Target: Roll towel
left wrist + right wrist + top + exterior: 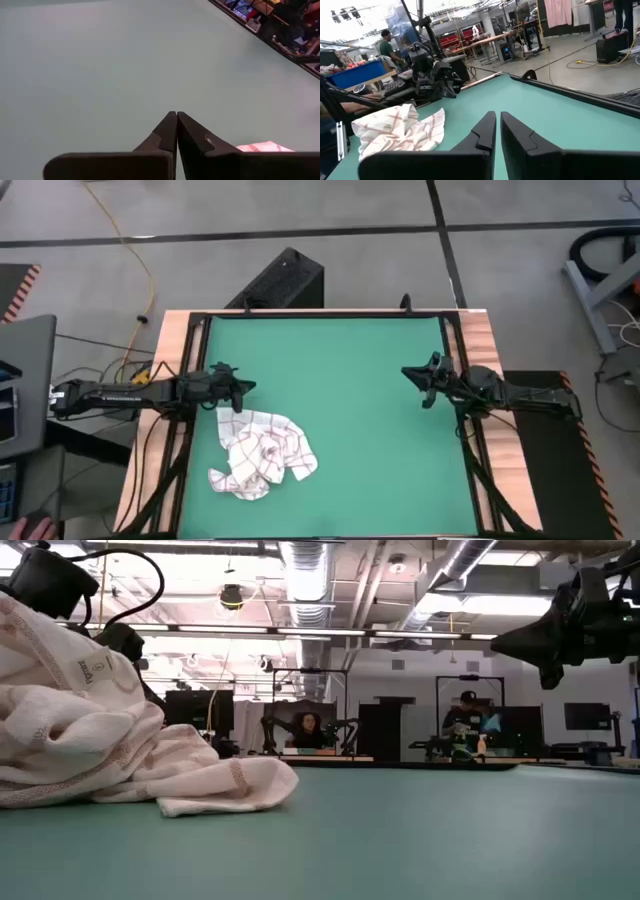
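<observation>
1. I am seeing the towel lying in a crumpled heap on the green mat, toward the near left part of the tabletop, with its edges folded under and over each other. As I judge it, a roll started from this heap is going to come out lumpy or fall apart, because no straight edge is lying free to roll from.

2. The left tool is hovering just beside the far edge of the heap, clenched on nothing. If I am lowering it like that, it is likely to push the cloth along the mat instead of pinching a corner.

3. The right tool is waiting well apart from the towel, over the right side of the mat, its fingers nearly together and empty. Reaching across from there, I am risking crowding the left arm above the cloth.

4. A pinch taking several layers at once would be dragging the whole bundle rather than spreading it flat.
</observation>
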